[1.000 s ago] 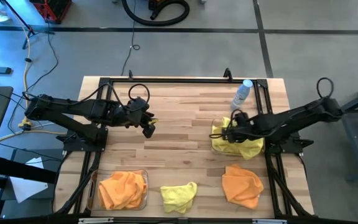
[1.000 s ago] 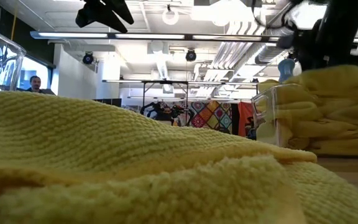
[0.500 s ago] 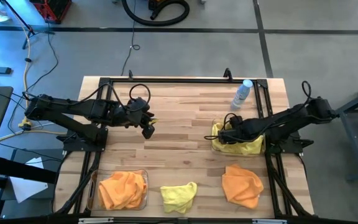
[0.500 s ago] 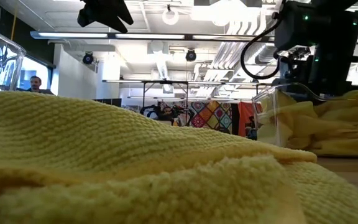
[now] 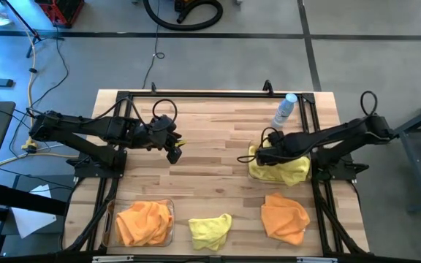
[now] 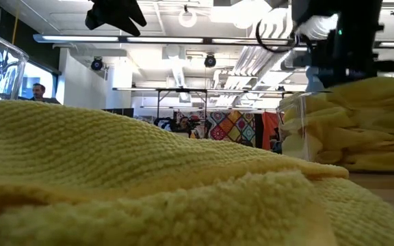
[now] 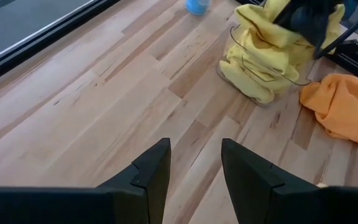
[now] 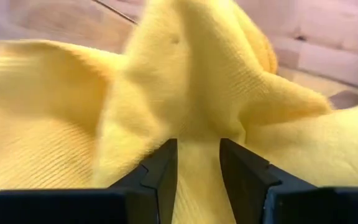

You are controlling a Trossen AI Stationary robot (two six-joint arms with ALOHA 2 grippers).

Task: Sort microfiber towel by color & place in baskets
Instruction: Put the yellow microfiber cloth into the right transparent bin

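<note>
My right gripper [image 5: 259,155] sits on the yellow towels [image 5: 283,169] heaped in the clear basket [image 7: 236,38] at the table's right side, its fingers part open against yellow cloth [image 8: 197,146]. My left gripper [image 5: 174,151] hovers open over bare wood at left centre, holding nothing [image 7: 194,149]. A second clear basket [image 5: 109,219] at the near left holds an orange towel [image 5: 145,223]. One yellow towel [image 5: 210,230] and one orange towel [image 5: 285,217] lie loose on the table near its near edge. My right gripper holds its two fingers apart at a raised fold of the top yellow towel [image 8: 199,127], coming slanting down from the table's right. Ridges of cloth run toward the fingers. The rest of the towel lies on the heap in the basket.
A small clear bottle with a blue cap [image 5: 285,109] stands just beyond the right basket. Black frame rails [image 5: 196,94] run along the table's far and side edges. Bare wood lies between the two arms [image 5: 218,146]. The low view is mostly filled by the near yellow towel [image 6: 149,178].
My right gripper dipped into the right basket, pressing the yellow heap down, then rose again, ending slightly farther toward the table's left. The heap sank and now stands high again in the low view.
</note>
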